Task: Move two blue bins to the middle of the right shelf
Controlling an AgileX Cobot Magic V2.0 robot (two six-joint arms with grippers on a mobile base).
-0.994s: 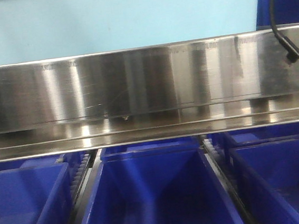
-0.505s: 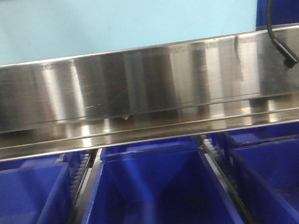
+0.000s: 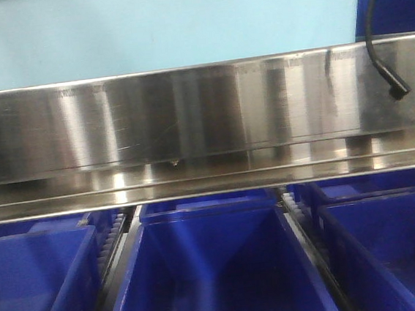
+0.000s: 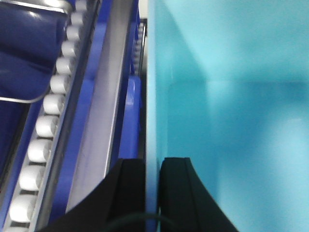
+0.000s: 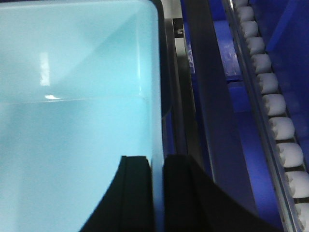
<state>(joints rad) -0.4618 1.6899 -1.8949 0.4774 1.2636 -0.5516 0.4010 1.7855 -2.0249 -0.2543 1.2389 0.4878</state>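
A light blue bin [image 3: 158,28] fills the top of the front view, behind a steel shelf rail [image 3: 204,119]. Neither gripper shows in that view. In the left wrist view my left gripper [image 4: 152,162] is shut on the bin's left wall [image 4: 153,96], one finger inside and one outside. The right wrist view has my right gripper [image 5: 157,158] shut on the bin's right wall [image 5: 155,96] in the same way. The bin's pale interior [image 5: 72,96] holds nothing that I can see.
Three dark blue bins [image 3: 215,272] [image 3: 36,289] [image 3: 393,248] sit side by side below the rail. White roller tracks [image 4: 53,104] [image 5: 277,116] run along both sides of the held bin. A black cable [image 3: 387,72] hangs at the upper right.
The black cable's end has swung slightly left and down. The bin and the shelf look unchanged in the front view.
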